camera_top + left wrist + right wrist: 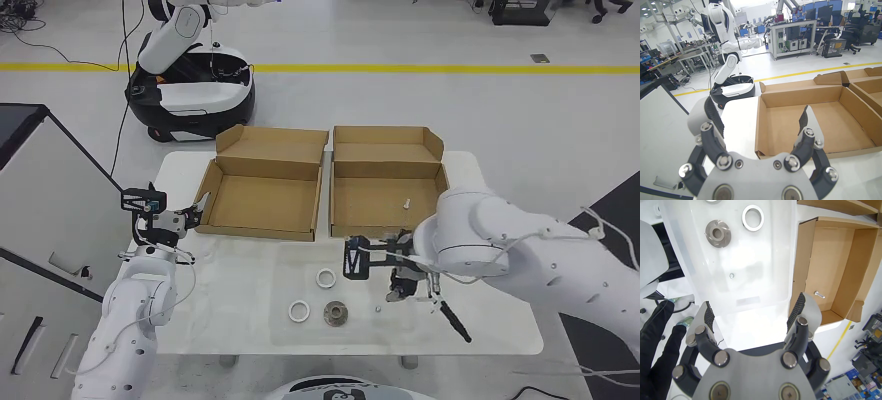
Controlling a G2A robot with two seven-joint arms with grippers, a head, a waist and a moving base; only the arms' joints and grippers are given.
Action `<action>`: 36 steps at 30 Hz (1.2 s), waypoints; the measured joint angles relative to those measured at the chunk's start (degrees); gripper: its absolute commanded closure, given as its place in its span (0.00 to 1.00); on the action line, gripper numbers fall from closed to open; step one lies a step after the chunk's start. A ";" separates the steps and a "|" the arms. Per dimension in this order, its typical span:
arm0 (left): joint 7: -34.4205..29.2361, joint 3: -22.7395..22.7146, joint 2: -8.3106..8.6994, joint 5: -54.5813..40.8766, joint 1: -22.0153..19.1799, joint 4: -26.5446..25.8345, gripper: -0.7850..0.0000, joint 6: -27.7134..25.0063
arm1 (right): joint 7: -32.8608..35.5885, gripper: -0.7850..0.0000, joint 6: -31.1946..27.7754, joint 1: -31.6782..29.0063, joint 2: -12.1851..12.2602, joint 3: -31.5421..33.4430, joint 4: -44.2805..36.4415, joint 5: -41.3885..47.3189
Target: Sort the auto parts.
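While four loose parts lie on the white table [250, 280], a fifth is already seen inside a box. Taking the table as a clock face in the top view, with 12 o'clock at the far edge, the loose parts are grouped around 6 o'clock. A white ring [298, 312] is found nearest the front edge, and a grey metal disc [336, 314] with a hole in its middle is set just beside it at its 3 o'clock. A second ring [326, 278] is placed near the disc at its 12 o'clock, apart from it. A small bolt [379, 309] rests alone at the disc's 3 o'clock. A longer bolt [406, 203] lies on the floor of the right box [388, 140].

The right gripper [754, 298] is held above the table at about 4 o'clock, near the small bolt, its fingers spread wide with nothing between them. The left gripper [756, 103] is held at 9 o'clock, just beside the near corner of the left box [265, 150], its fingers likewise apart and holding nothing. Both cardboard boxes are set side by side at 12 o'clock, flaps open. Another white robot [190, 90] is parked on the floor beyond 11 o'clock.
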 measured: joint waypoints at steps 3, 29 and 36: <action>0.00 0.00 0.00 0.00 0.00 0.00 0.00 0.00 | 0.00 0.00 0.00 4.19 0.34 -4.24 0.05 2.92; 0.00 0.00 0.00 0.00 0.00 0.00 0.00 0.00 | -0.98 0.49 -0.98 11.30 -4.59 -16.42 8.09 8.82; 0.00 0.00 0.00 0.00 0.00 0.00 0.00 0.00 | -1.93 0.50 -1.93 8.89 -5.56 -16.42 9.45 6.74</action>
